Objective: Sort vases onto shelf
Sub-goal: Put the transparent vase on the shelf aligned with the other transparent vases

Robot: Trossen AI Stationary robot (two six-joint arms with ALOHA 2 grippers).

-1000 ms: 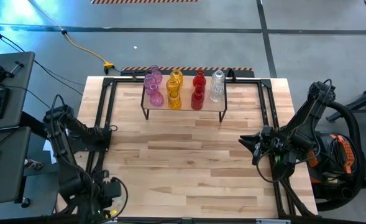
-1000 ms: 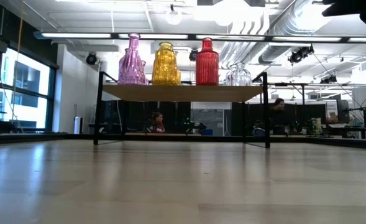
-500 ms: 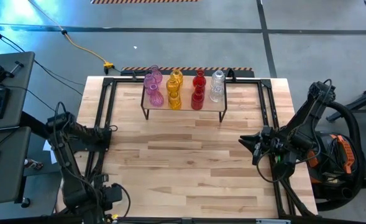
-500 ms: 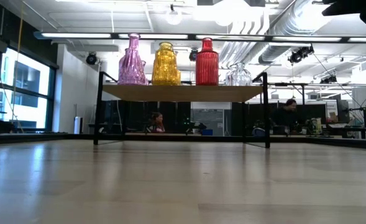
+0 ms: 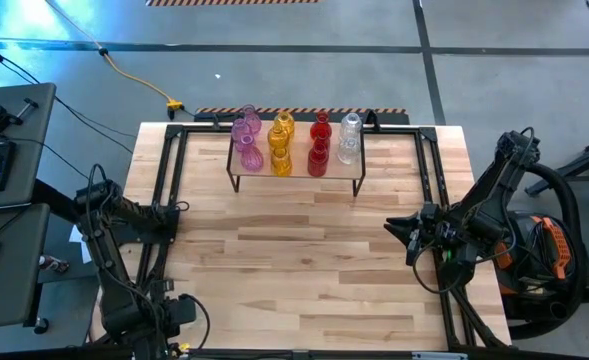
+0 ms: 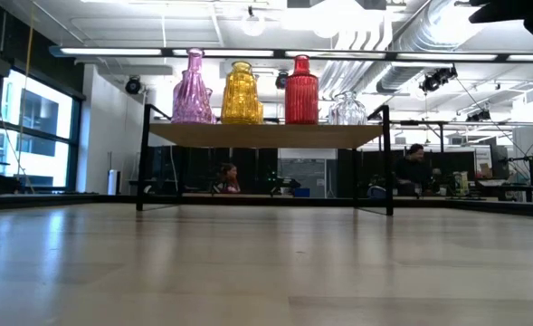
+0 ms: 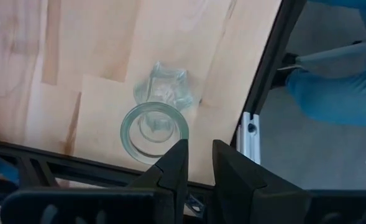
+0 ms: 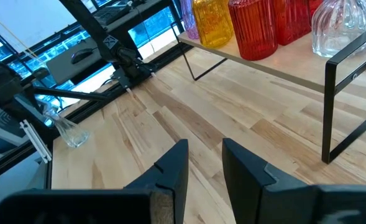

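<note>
The shelf (image 5: 336, 172) stands at the table's far middle, its board raised on black wire legs. On it, from left to right, stand pink (image 5: 246, 140), yellow (image 5: 280, 146), red (image 5: 318, 146) and clear (image 5: 349, 138) vases. One more clear vase (image 7: 155, 124) stands upright on the table near its near left corner, also seen in the right wrist view (image 8: 71, 132). My left gripper (image 7: 199, 157) points down just beside this vase's mouth, its fingers a narrow gap apart with nothing between them. My right gripper (image 5: 390, 228) hangs by the table's right side, narrowly open and empty.
A black metal frame (image 7: 262, 93) runs along the table's edge next to the lone vase, with blue cloth (image 7: 332, 87) beyond it. Bare wooden tabletop (image 5: 294, 270) lies between the two arms and the shelf. People sit in the room beyond (image 6: 413, 163).
My left arm has sunk a little over the table's near left corner, then kept still. The vases on the shelf have stayed in place.
</note>
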